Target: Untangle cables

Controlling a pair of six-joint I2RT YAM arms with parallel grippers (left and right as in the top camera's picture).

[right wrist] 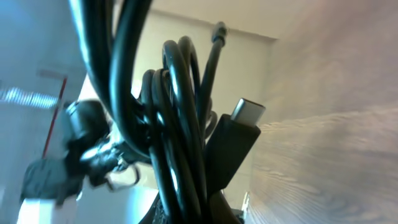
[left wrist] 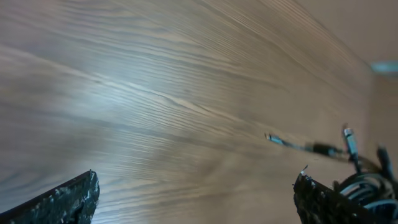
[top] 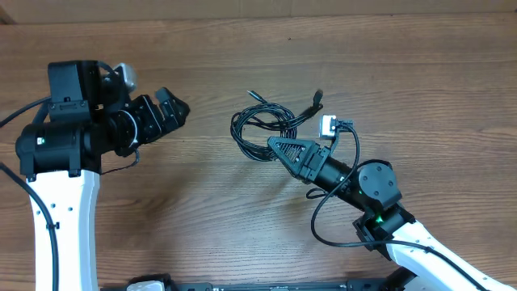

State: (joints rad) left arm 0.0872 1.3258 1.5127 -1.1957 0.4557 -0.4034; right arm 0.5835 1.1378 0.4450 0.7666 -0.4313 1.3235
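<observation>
The cables (top: 260, 128) are held up as one knotted black bundle of loops above the table's middle, with small plugs sticking out at the far side. My right gripper (top: 279, 146) is shut on the near edge of the bundle. In the right wrist view the cables (right wrist: 177, 124) fill the frame between the jaws (right wrist: 193, 211), with a flat plug (right wrist: 245, 115) beside them. My left gripper (top: 172, 107) is open and empty, well left of the bundle. In the left wrist view the open jaws (left wrist: 196, 199) frame bare wood, and the cables (left wrist: 364, 180) show at the right edge.
The wooden table (top: 202, 210) extends all round the bundle. A thicker black wire (top: 323, 218) loops from the right arm beside its wrist. The left arm's white base (top: 60, 218) stands at the near left.
</observation>
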